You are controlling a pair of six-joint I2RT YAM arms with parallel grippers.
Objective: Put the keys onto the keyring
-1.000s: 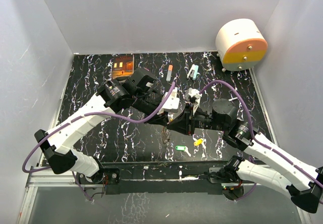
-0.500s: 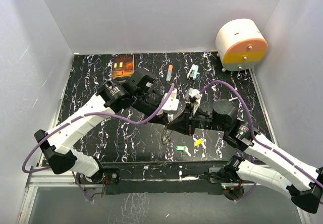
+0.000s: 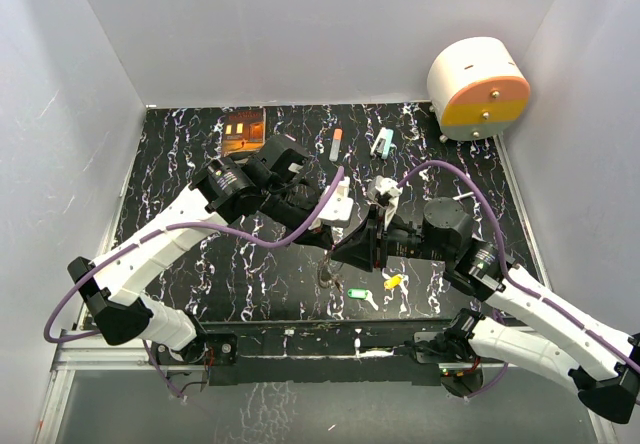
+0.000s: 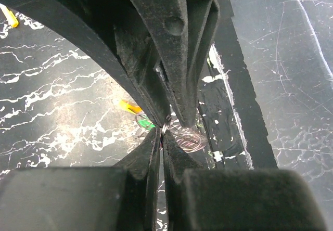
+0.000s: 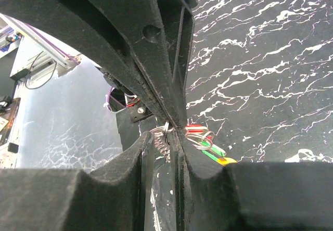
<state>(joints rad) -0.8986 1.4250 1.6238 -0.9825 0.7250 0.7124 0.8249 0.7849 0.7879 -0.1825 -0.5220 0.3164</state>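
Observation:
My two grippers meet tip to tip over the middle of the table. The left gripper [image 3: 330, 242] [image 4: 163, 137] is shut on a thin silver wire loop of the keyring [image 4: 187, 138]. The right gripper [image 3: 352, 249] [image 5: 162, 140] is nearly closed, with the keyring's coiled silver part [image 5: 160, 141] in the narrow gap. The keyring hangs below the tips in the top view [image 3: 328, 275]. A green key [image 3: 357, 293] and a yellow key [image 3: 393, 282] lie on the table. In the right wrist view a red key [image 5: 196, 129], a green key [image 5: 213, 150] and a yellow key [image 5: 227, 161] sit by wire loops.
An orange-capped grey marker [image 3: 335, 144] and a small teal-white object [image 3: 382, 143] lie at the back. A picture card [image 3: 243, 130] lies back left. A white and orange drum [image 3: 478, 88] stands at the back right corner. The black front rail [image 3: 320, 342] borders the table.
Both grippers, still joined at the tips, have stayed in about the same place. The hanging keyring has stayed at about the same height with them.

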